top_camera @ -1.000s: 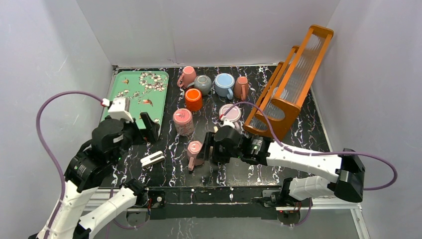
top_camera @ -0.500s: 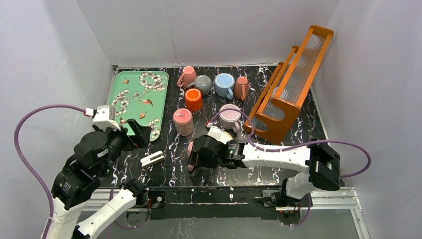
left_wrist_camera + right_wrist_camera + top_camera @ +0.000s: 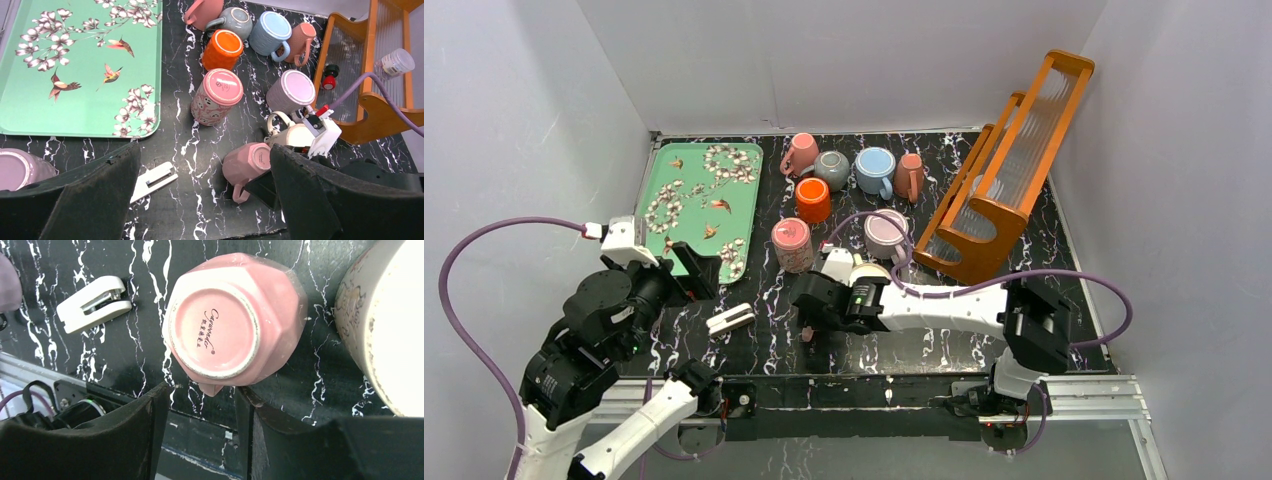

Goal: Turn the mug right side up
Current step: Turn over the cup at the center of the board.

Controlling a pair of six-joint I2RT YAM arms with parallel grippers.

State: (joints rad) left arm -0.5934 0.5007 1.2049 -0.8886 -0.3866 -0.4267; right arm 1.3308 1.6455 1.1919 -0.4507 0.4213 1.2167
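Note:
The mug (image 3: 225, 325) is pink and faceted and stands upside down near the table's front edge, base up, also seen in the left wrist view (image 3: 247, 165). My right gripper (image 3: 200, 390) hangs right over it, open. Its jaws stand either side of the mug's handle (image 3: 212, 389), with gaps still showing. From above, the right gripper (image 3: 809, 310) hides most of the mug. My left gripper (image 3: 205, 152) is wide open and holds nothing. It is raised at the left (image 3: 694, 270), well away from the mug.
A cream mug (image 3: 385, 325) stands just right of the pink one. A white clip (image 3: 730, 319) lies to its left. Behind are a pink patterned tumbler (image 3: 792, 244), a lilac mug (image 3: 886, 234), an orange mug (image 3: 813, 199), several more mugs, a green tray (image 3: 674, 185) and a wooden rack (image 3: 1004, 170).
My right arm has swung left over the pink mug and its jaws have narrowed around the handle. My left arm has drawn back to the left.

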